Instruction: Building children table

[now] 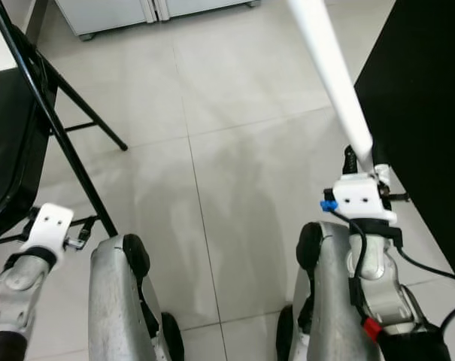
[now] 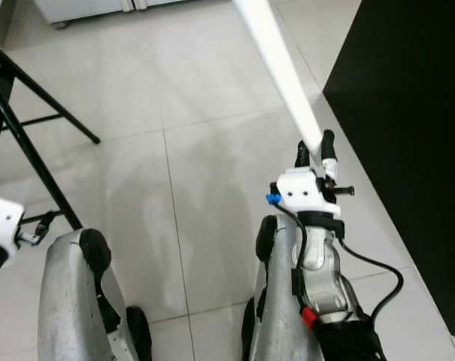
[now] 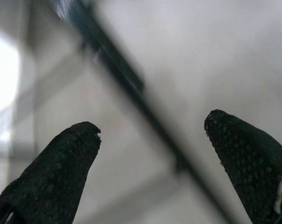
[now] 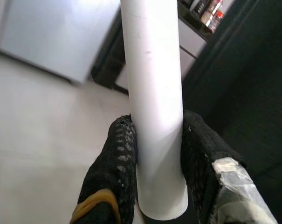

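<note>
Table leg: a long white tube [image 1: 329,71] is held by the right gripper [image 4: 154,163] and rises up and away from it over the tiled floor [image 1: 212,150], beside the black panel [image 1: 423,113].
Handling (judged): the tube is taken to be stiff, smooth and fairly light; its finish looks slippery, and with so much length beyond the grip it is expected to lever and swing readily.
Hold point: the tube is gripped close to its lower end; a hold nearer mid-length would be judged steadier, but the end grip leaves the far end free for fitting.
Right jaws: closed onto the tube, one black finger [image 4: 115,158] pressed on each side; the tube's cut end sits just below the pads.
Left gripper [image 3: 150,140]: held low beside the black folding chair [image 1: 31,135]; its jaws are spread wide with nothing between them, a blurred dark bar being seen beyond.
Tube relative to chair: well apart, across the floor from it.
</note>
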`<state>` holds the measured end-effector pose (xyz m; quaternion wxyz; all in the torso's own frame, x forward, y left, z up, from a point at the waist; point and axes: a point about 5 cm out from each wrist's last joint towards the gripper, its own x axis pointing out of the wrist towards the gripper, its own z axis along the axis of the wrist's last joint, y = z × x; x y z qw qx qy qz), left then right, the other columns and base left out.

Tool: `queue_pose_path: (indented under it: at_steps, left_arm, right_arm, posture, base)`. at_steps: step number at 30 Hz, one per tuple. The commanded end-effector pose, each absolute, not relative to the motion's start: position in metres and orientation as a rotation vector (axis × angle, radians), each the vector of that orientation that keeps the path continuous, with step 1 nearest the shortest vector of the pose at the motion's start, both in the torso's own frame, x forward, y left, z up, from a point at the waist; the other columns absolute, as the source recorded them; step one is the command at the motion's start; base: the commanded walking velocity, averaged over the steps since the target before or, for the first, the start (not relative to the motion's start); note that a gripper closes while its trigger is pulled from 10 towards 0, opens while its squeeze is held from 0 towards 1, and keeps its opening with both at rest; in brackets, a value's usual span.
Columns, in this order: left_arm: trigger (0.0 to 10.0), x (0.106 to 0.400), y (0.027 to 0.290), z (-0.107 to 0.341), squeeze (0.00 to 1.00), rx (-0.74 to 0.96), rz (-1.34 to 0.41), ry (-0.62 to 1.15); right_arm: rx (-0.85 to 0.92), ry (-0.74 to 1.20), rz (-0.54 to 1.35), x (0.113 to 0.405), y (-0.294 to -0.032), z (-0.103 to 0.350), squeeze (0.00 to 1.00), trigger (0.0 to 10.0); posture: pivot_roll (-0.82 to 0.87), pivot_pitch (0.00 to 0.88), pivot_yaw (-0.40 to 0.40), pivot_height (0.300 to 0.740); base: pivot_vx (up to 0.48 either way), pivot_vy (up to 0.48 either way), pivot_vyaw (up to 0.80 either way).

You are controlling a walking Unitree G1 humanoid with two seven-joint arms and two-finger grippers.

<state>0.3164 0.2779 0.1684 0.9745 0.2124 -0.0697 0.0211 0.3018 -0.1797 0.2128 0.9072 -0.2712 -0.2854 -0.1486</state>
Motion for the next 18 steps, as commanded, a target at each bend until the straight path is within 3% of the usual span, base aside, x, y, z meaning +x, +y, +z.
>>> queue_pose_path:
  at_steps: [1,7,18]
  left_arm:
    - [10.0,0.314,0.280,0.182,0.00,0.431,0.063,-0.196]
    - [10.0,0.320,0.247,0.205,0.00,0.402,-0.017,-0.309]
    - [10.0,0.313,0.225,0.200,0.00,0.382,-0.091,-0.291]
  right_arm:
    - [-0.540,-0.622,-0.297,0.298,-0.178,0.220,0.00,10.0]
    - [-0.503,-0.704,-0.229,0.301,-0.163,0.247,0.00,10.0]
    - [-0.467,-0.689,-0.203,0.299,-0.156,0.251,0.00,10.0]
  posture:
    - [0.13,0.306,0.087,0.300]
    - [0.12,0.277,0.079,0.300]
    - [0.11,0.257,0.076,0.334]
  base:
    - [0.000,0.000,0.00]
    - [0.000,0.000,0.00]
    - [0.000,0.000,0.00]
